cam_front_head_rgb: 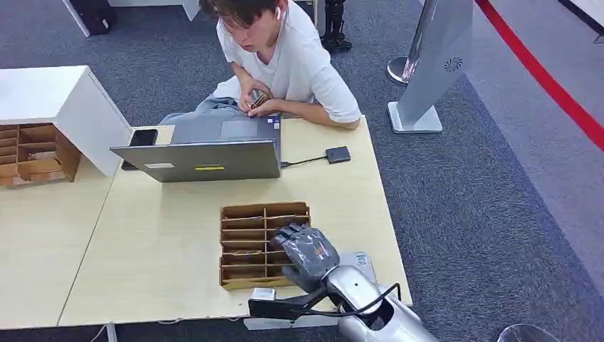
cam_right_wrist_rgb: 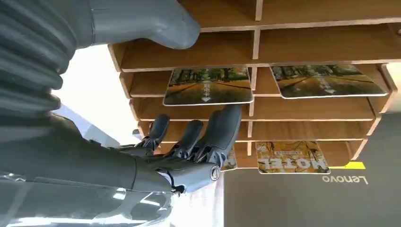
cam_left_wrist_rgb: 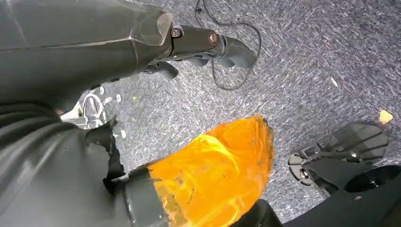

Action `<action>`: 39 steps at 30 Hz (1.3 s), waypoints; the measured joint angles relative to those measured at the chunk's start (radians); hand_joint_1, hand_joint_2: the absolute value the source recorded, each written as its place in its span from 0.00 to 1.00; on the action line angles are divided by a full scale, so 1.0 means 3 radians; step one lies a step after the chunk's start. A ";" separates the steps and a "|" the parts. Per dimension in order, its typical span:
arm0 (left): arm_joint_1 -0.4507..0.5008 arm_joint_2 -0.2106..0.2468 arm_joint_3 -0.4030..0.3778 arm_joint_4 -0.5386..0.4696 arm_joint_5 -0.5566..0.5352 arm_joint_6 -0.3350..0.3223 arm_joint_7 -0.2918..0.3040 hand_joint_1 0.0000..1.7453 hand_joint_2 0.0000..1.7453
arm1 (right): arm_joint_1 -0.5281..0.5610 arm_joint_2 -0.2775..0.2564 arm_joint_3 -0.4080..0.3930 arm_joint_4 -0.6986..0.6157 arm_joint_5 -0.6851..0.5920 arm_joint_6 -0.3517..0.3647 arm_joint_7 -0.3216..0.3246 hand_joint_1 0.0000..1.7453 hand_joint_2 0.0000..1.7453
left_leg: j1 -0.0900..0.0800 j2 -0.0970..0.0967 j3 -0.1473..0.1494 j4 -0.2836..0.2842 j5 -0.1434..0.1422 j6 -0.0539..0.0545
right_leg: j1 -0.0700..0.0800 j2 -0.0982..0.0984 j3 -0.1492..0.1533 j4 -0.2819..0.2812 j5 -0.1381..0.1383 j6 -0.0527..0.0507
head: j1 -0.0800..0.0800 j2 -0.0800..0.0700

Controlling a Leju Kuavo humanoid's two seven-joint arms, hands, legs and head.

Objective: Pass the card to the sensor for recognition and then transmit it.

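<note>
Wooden rack [cam_front_head_rgb: 242,246] on the near table [cam_front_head_rgb: 157,256] holds cards [cam_right_wrist_rgb: 208,86] standing on edge in its slots, long sides along the slot fronts, one reading "MOTEL" [cam_right_wrist_rgb: 292,159]. Right hand [cam_front_head_rgb: 308,251] hovers over the rack's right column, fingers [cam_right_wrist_rgb: 222,130] spread and empty; beyond stands a "Lenovo" laptop [cam_front_head_rgb: 206,160]. Left hand's state cannot be told.

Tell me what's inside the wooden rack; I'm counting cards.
The wooden rack shows three cards in its slots; the right hand partly covers a fourth.
</note>
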 joint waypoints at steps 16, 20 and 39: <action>-0.0001 0.0000 0.0000 0.0000 -0.0005 -0.0009 0.0009 0.00 0.00 | -0.0045 0.0034 0.0000 0.0032 -0.0018 0.0005 0.0001 0.77 1.00 | 0.0000 0.0000 0.0000 0.0000 0.0000 0.0000 | 0.0000 0.0000 0.0000 0.0000 0.0000 0.0000 | 0.0000 0.0000; -0.0001 0.0000 0.0000 0.0000 -0.0009 -0.0009 0.0009 0.00 0.00 | -0.0062 0.0052 0.0001 0.0047 -0.0023 0.0009 0.0001 0.77 1.00 | 0.0000 0.0000 0.0000 0.0000 0.0000 0.0000 | 0.0000 0.0000 0.0000 0.0000 0.0000 0.0000 | 0.0000 0.0000; -0.0001 0.0000 0.0008 0.0000 -0.0031 -0.0010 0.0008 0.00 0.00 | -0.0065 0.0060 0.0003 0.0084 -0.0018 -0.0073 -0.0004 0.84 1.00 | 0.0000 0.0000 0.0000 0.0000 0.0000 0.0000 | 0.0000 0.0000 0.0000 0.0000 0.0000 0.0000 | 0.0000 0.0000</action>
